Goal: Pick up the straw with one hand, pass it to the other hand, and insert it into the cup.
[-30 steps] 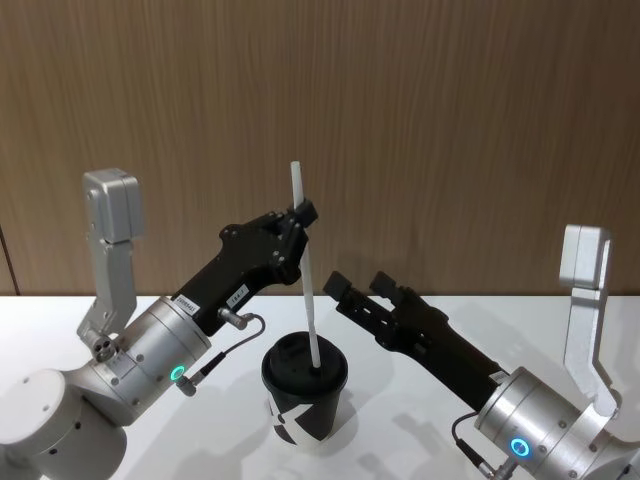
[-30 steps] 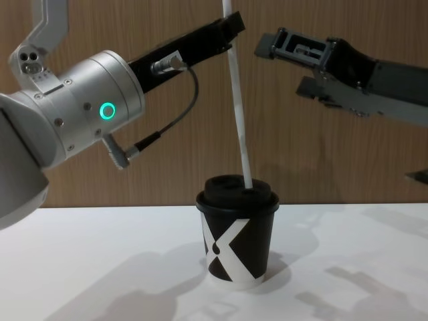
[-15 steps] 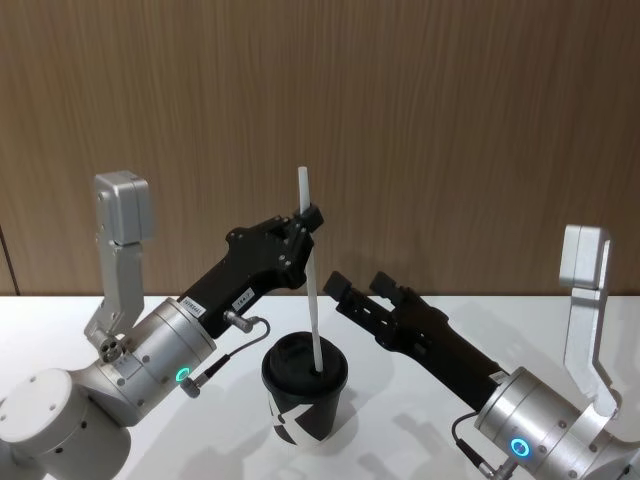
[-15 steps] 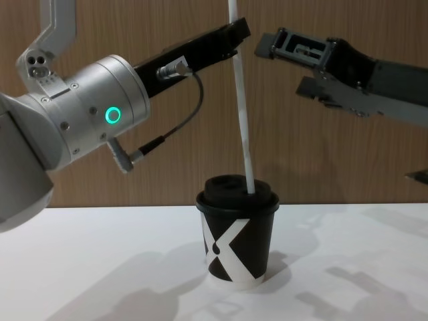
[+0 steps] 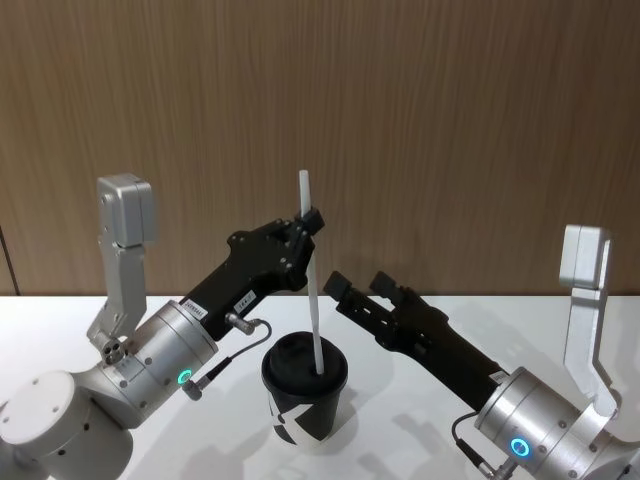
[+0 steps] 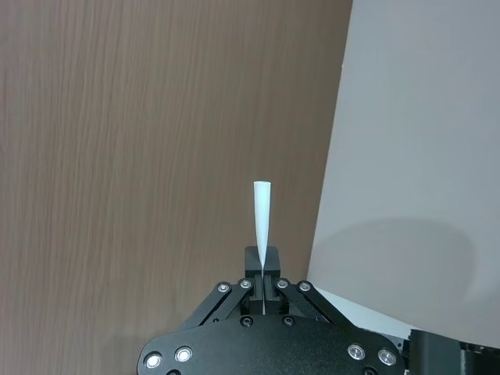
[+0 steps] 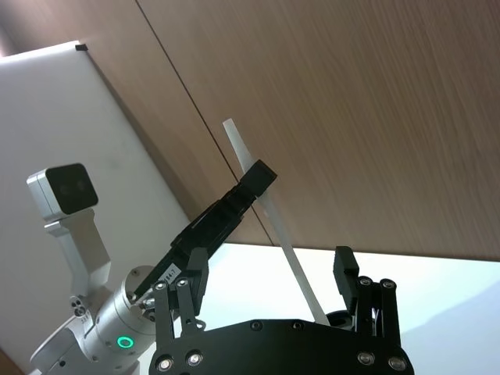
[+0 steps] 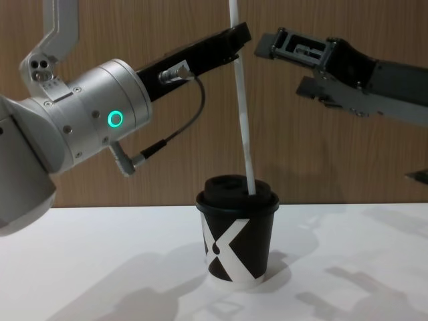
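The thin white straw (image 5: 312,290) stands nearly upright, its lower end in the hole of the black domed lid on the cup (image 5: 303,400). The cup (image 8: 234,247) is black with a large white X. My left gripper (image 5: 308,222), whose wrist has a glowing green ring, is shut on the straw's upper part (image 8: 244,120), a short length below its top end. In the left wrist view the straw tip (image 6: 261,219) pokes out past the left gripper (image 6: 263,262). My right gripper (image 5: 357,285) hangs open to the right of the straw, level with its upper half and apart from it (image 8: 281,65).
A wood-panelled wall stands close behind the white table (image 8: 348,267). The cup sits mid-table between both arms. The right arm's forearm slopes down to the right of the cup. Bare tabletop lies to the cup's left and right.
My left gripper has shifted slightly right and down with the straw, which now stands straighter and a little lower. The right gripper has not moved.
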Controlling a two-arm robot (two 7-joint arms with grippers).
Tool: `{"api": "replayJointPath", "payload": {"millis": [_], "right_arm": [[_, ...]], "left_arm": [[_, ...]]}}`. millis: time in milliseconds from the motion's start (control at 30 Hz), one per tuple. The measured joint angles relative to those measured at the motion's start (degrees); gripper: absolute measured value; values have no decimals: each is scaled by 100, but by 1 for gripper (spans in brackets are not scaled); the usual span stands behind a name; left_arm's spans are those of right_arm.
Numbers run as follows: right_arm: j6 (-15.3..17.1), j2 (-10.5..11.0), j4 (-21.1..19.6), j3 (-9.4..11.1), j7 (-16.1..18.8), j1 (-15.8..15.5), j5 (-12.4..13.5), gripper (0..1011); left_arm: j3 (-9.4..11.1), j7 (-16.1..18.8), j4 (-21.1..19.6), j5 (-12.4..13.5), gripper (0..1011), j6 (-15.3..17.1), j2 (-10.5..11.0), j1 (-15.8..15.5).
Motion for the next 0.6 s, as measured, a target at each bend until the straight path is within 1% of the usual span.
{"api": "replayJointPath", "payload": {"millis": [600], "right_arm": [[0,0,0,0,0,0,0,1001]], "left_arm": [[2,47,36,16,13,13,-39,58]]}}
